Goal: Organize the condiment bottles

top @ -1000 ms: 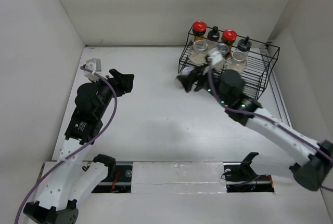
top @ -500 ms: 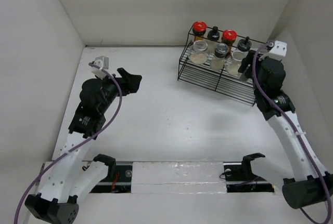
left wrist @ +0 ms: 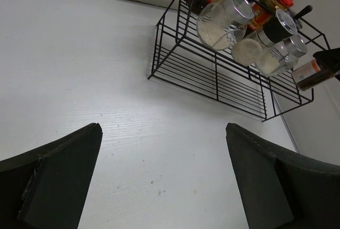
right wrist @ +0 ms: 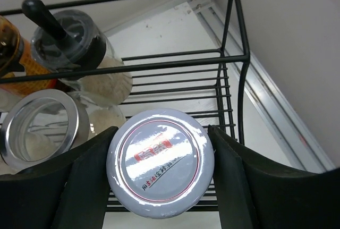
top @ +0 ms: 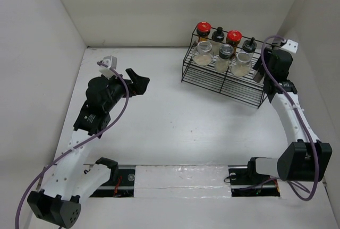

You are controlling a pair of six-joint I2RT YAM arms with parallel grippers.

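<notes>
Colour map: black wire rack (top: 234,83) at 1 o'clock on the white table (top: 175,117).
Rack's 12 o'clock row: red-lidded jars (top: 203,27) (top: 234,35) with amber-orange bodies, black-capped bottles (top: 218,31) (top: 251,43). 6 o'clock row: clear jars (top: 202,53) (top: 242,63) with off-white contents and silver rims, grey-lidded shaker (top: 225,52) between them. At the rack's 3 o'clock end, held jar (right wrist: 161,161): white lid, thin red ring, red logo, dark text, amber body. Both left gripper (left wrist: 162,128) and right gripper (right wrist: 160,133) black. The left arm (top: 69,160) and right arm (top: 289,115) have white links, black joints, purple cables (top: 121,101).
</notes>
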